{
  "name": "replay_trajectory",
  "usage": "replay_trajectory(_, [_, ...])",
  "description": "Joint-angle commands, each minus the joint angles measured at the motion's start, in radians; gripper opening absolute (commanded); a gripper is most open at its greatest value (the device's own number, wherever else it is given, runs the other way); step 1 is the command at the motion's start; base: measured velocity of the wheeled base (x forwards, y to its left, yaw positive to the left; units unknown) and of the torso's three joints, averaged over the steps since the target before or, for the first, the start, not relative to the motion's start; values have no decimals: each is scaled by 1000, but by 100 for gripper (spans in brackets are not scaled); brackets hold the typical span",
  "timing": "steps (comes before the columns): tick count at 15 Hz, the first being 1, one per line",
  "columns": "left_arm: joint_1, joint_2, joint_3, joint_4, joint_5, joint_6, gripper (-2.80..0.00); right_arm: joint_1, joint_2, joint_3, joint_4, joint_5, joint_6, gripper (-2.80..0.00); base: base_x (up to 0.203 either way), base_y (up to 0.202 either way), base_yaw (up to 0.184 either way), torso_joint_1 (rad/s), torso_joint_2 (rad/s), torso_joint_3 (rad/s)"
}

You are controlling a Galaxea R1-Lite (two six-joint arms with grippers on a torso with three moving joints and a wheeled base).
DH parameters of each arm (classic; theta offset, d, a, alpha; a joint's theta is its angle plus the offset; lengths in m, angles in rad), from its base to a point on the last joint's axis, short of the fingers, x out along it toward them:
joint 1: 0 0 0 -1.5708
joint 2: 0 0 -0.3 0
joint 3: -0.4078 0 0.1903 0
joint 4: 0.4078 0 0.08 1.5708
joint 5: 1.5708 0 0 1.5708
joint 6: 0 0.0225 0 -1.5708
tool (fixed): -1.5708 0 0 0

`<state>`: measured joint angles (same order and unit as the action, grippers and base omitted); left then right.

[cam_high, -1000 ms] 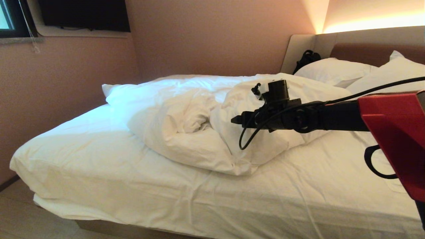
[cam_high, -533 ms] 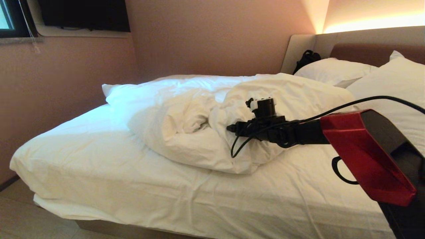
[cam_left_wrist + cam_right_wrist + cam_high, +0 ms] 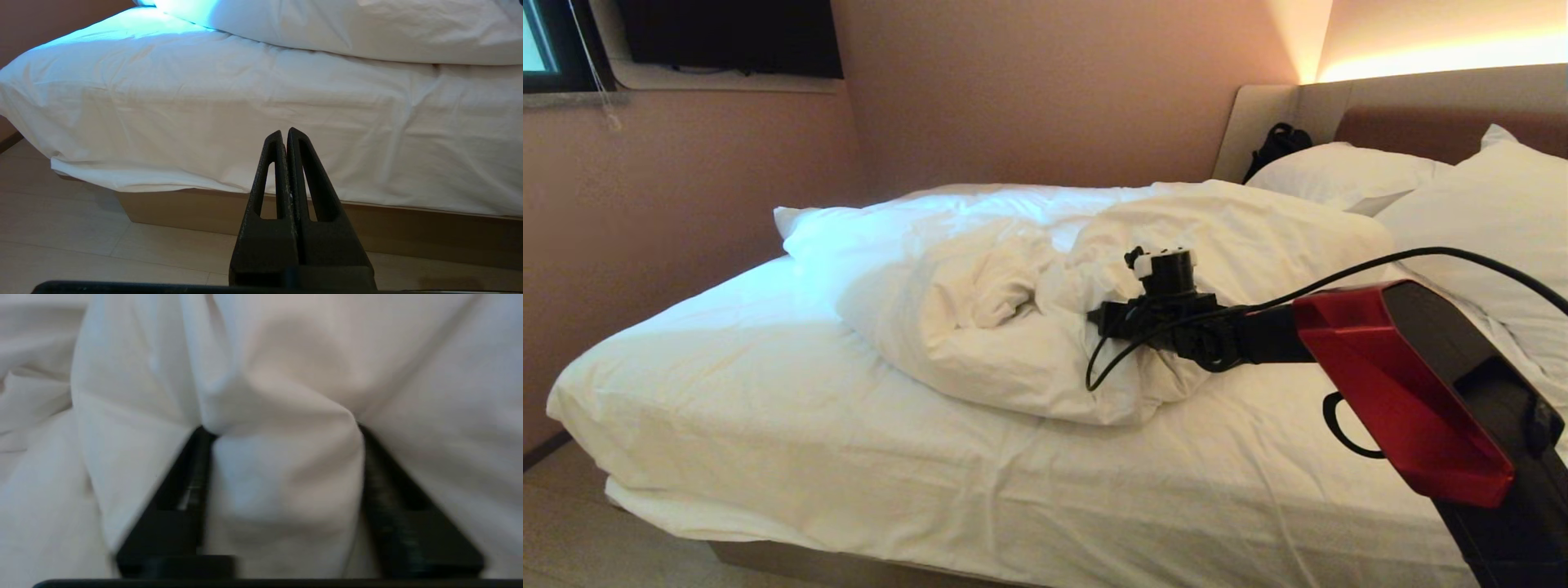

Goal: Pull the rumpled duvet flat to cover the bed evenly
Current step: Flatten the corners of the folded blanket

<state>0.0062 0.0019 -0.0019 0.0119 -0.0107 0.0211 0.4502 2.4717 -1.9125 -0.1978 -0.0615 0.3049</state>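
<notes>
The duvet lies bunched in a puffy white heap across the middle of the bed, leaving the near sheet bare. My right gripper reaches in from the right and is pushed into the heap's near right lobe. In the right wrist view a thick fold of the duvet fills the gap of the right gripper, with a black finger pressed against each side. My left gripper is shut and empty, parked low beside the bed's near side, out of the head view.
Two white pillows lean on the padded headboard, with a black bag behind them. A pink wall runs along the bed's far left side. The tan base meets a light floor.
The right arm has dropped and reached left into the duvet heap, and its fingers have closed in from wide open around a fold. The left arm has kept still.
</notes>
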Motion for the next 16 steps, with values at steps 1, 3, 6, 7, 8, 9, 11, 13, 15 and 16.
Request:
replay_trajectory(1, [0, 0, 0, 0, 0, 0, -280, 0, -20, 5, -1, 2, 3, -280, 0, 0, 0, 0, 0, 0])
replay_trajectory(3, [0, 0, 0, 0, 0, 0, -280, -1, -46, 13, 1, 2, 7, -280, 0, 0, 0, 0, 0, 0])
replay_trajectory(6, [1, 0, 0, 0, 1, 0, -280, -2, -97, 45, 4, 3, 14, -280, 0, 0, 0, 0, 0, 0])
replay_trajectory(7, [1, 0, 0, 0, 1, 0, -280, -4, -114, 59, 5, 3, 14, -280, 0, 0, 0, 0, 0, 0])
replay_trajectory(8, [0, 0, 0, 0, 0, 0, -280, -4, -138, 67, 8, 4, 13, -280, 0, 0, 0, 0, 0, 0])
replay_trajectory(9, [0, 0, 0, 0, 1, 0, -280, -5, -171, 78, 26, 4, 10, -280, 0, 0, 0, 0, 0, 0])
replay_trajectory(11, [0, 0, -1, 0, 0, 0, -280, -8, -222, 87, 94, 3, 5, -280, 0, 0, 0, 0, 0, 0])
replay_trajectory(13, [0, 0, 0, 0, 0, 0, -280, -12, -272, 88, 194, 2, -18, -280, 0, 0, 0, 0, 0, 0])
replay_trajectory(15, [1, 0, 0, 0, 1, 0, -280, -15, -328, 100, 296, 1, -61, -280, 0, 0, 0, 0, 0, 0])
replay_trajectory(16, [0, 0, 0, 0, 0, 0, -280, -16, -361, 114, 333, 0, -77, -280, 0, 0, 0, 0, 0, 0])
